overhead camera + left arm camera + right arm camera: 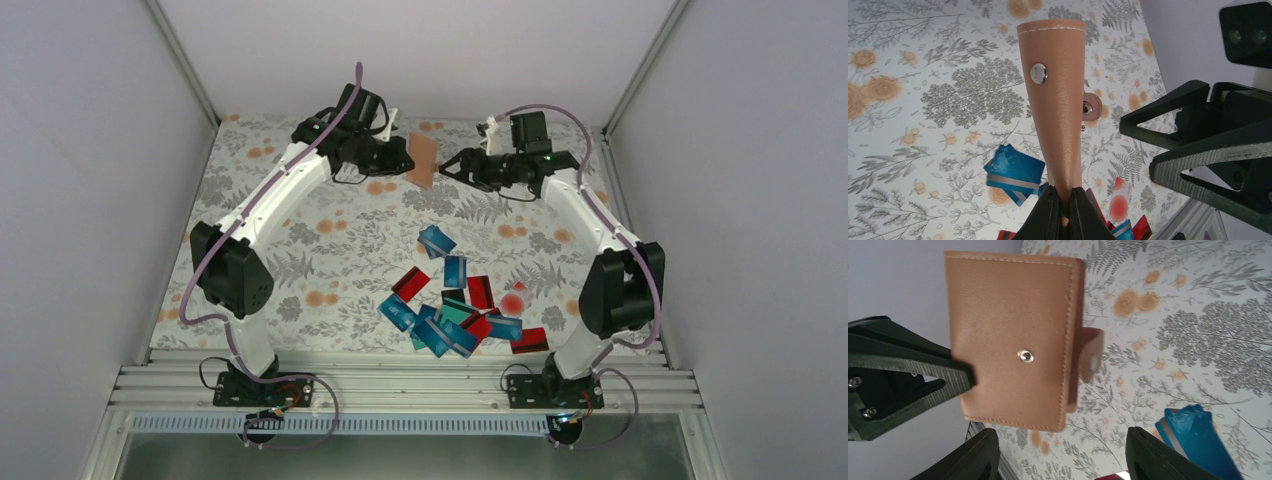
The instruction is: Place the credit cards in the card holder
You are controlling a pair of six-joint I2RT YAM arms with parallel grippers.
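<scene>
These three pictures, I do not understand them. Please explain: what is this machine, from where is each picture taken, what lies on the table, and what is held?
The machine is two white robot arms bolted at the near edge of a table with a floral cover. The wide picture comes from a fixed camera above and behind the arms. The other two come from cameras on the wrists, each looking along its own claw.

On the table lies a loose pile of credit cards, blue, teal and red.

The left claw is shut on the card holder, a tan leather-like sleeve with a metal snap, and holds it in the air. The right claw is open beside the holder, holding nothing. No card is in a claw yet.
</scene>
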